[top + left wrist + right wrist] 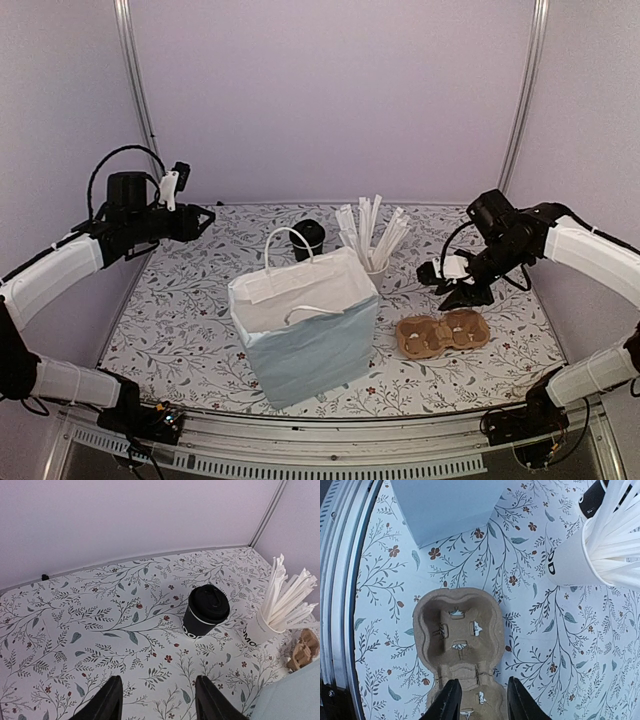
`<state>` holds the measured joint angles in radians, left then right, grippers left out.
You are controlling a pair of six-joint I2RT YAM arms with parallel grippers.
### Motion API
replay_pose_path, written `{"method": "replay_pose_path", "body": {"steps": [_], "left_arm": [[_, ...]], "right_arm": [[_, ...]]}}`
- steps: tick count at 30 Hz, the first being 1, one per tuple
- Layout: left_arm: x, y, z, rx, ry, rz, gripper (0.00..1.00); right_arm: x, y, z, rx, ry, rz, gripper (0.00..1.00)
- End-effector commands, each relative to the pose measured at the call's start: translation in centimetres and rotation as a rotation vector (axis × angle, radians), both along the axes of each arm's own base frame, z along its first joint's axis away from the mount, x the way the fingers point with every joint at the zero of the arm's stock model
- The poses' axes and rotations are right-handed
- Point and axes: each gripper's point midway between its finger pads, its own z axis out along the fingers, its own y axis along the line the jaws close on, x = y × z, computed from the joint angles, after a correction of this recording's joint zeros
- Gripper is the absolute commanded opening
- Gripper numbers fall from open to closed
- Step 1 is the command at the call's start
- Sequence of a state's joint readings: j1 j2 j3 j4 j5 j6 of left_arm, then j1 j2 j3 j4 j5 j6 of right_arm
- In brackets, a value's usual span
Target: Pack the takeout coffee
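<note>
The left gripper (158, 678) hangs open and empty over the table's (170, 330) left side, facing the takeout coffee (206, 611), which stands lidded near the far edge behind the paper bag (305, 325). A careless reach could topple the neighbouring cup of sticks (257, 630). The right gripper (483, 680), fingers parted, holds nothing above the cardboard carrier (457, 635).

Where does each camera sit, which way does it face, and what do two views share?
Top external: above and behind the bases, looking down over the table; left arm and right arm show.
Left wrist: on the left arm, facing forward-down at the takeout coffee; left fingers at bottom.
Right wrist: facing steeply down at the cup carrier; right fingers at bottom.
Shared: both wrist views catch the cup of wrapped sticks.
</note>
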<state>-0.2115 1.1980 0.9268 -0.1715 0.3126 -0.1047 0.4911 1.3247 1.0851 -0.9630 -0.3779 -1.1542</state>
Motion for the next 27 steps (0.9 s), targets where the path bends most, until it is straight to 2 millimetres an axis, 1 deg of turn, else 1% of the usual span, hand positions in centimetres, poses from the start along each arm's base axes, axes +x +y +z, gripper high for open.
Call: {"method": "replay_pose_path", "body": {"steps": [1, 5, 8, 12, 15, 27], "left_arm": [[0.2, -0.7, 0.2, 0.001, 0.002, -0.027, 0.51], [0.2, -0.7, 0.0, 0.003, 0.006, -0.029, 0.51], [0.2, -0.8, 0.0, 0.002, 0.008, -0.033, 0.51], [0.1, -0.9, 0.0, 0.0, 0.009, -0.038, 0.51], [0.1, -0.9, 0.1, -0.001, 0.007, -0.039, 0.51], [-0.1, -1.3, 0.2, -0.005, 0.007, -0.054, 0.51]], "right_arm": [[-1.3, 0.0, -0.9, 0.008, 0.051, -0.012, 0.34], [-1.6, -1.8, -4.7, -0.09, 0.061, -0.033, 0.32], [-1.6, -2.7, -6.7, -0.147, 0.049, -0.033, 0.32], [-1.4, -3.0, -7.7, -0.164, 0.043, -0.033, 0.35], [-1.0, -3.2, -8.3, -0.181, 0.031, -0.04, 0.39], [-0.2, -3.5, -10.0, -0.218, 0.029, -0.058, 0.43]]}}
